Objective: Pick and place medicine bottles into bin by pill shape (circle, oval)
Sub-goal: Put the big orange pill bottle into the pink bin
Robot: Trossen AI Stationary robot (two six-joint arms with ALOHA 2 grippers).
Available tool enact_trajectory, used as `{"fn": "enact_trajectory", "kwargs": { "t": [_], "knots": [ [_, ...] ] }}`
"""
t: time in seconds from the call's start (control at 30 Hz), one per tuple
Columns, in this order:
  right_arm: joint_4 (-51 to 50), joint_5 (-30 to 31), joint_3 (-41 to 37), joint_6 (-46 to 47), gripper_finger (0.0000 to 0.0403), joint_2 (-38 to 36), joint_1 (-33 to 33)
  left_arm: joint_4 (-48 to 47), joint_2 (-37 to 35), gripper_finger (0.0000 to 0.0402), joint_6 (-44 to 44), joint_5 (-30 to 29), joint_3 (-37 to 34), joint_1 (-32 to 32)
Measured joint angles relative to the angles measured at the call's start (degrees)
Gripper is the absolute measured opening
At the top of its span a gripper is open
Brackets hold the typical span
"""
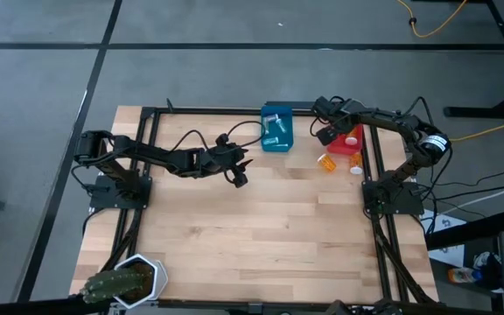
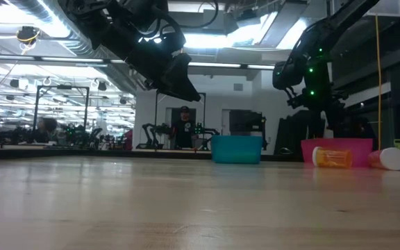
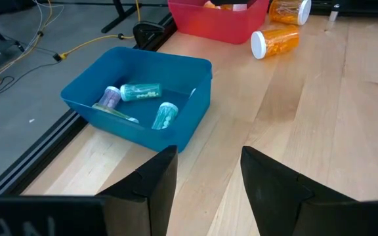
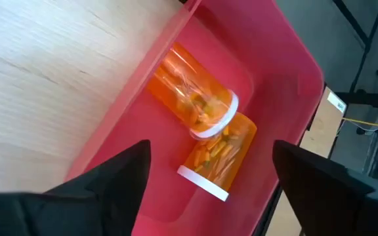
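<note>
Over the red bin [image 4: 287, 72] the right claw [image 4: 209, 190] hangs spread, with two orange bottles [image 4: 202, 105] inside. Near the blue bin [image 3: 176, 118], seemingly holding four or five bottles [image 3: 140, 92], the left claw [image 3: 205, 177] is spread. Two orange bottles [image 3: 277, 40] lie on the bench [image 1: 269, 219].

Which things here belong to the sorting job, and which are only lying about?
Job:
- blue bin, holding four or five bottles
- red bin, holding two orange bottles
- two orange bottles lying on the table
- left gripper, right gripper, both open

Lying about:
- potted cactus
</note>
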Motion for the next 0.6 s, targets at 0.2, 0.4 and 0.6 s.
{"fn": "enact_trajectory", "kwargs": {
  "t": [0.2, 0.4, 0.6],
  "knots": [
    [-2.70, -6.72, 0.00, 4.46, 0.0324, 0.00, 0.00, 0.00, 0.00, 0.0163, 0.00, 0.01, 0.00, 0.00],
    [-5.02, -1.62, -0.02, 4.50, 0.0324, -1.63, 2.24, -0.01, 0.00, 0.0163, 0.00, 0.01, 0.00, -0.01],
    [-7.85, 0.73, -0.02, 6.23, 0.0324, -7.06, 5.82, -0.01, 0.00, 0.0163, 0.00, 0.01, 0.00, 0.00]
  ]
}}
